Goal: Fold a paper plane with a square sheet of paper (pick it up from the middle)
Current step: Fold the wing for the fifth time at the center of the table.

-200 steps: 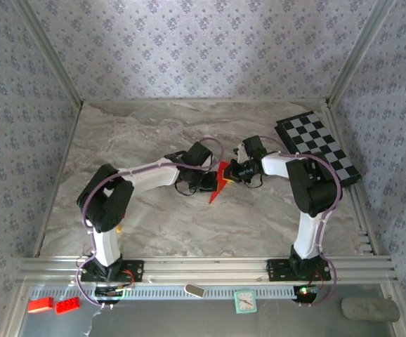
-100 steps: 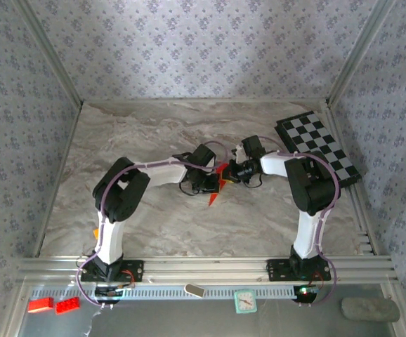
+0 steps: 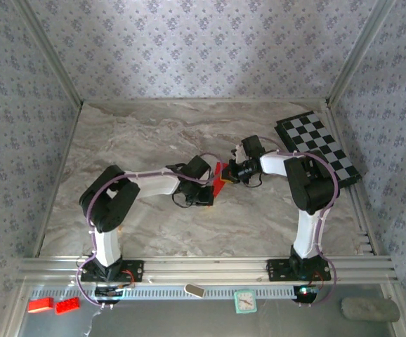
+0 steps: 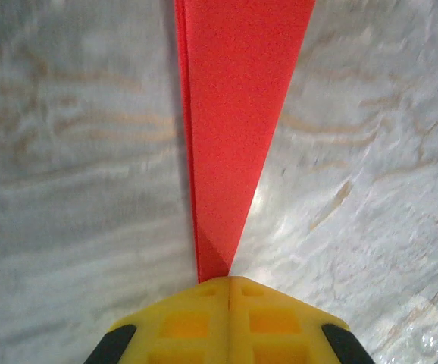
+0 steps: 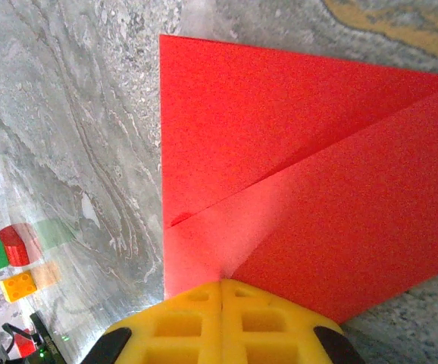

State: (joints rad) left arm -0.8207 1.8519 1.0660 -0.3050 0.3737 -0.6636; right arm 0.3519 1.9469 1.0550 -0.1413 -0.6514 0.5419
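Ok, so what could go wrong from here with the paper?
Both the left gripper and the right gripper are shut on the same thin red paper; if the arms pull apart it could tear. The left one pinches only the narrow tip, so that end might slip out. The folded layers at the right one could shift.

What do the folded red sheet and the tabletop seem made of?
The red sheet: thin matte paper, going by sharp creases and flat overlapping layers. The tabletop: marble-patterned, grey-brown veins, slight sheen; real stone or printed laminate, cannot tell.
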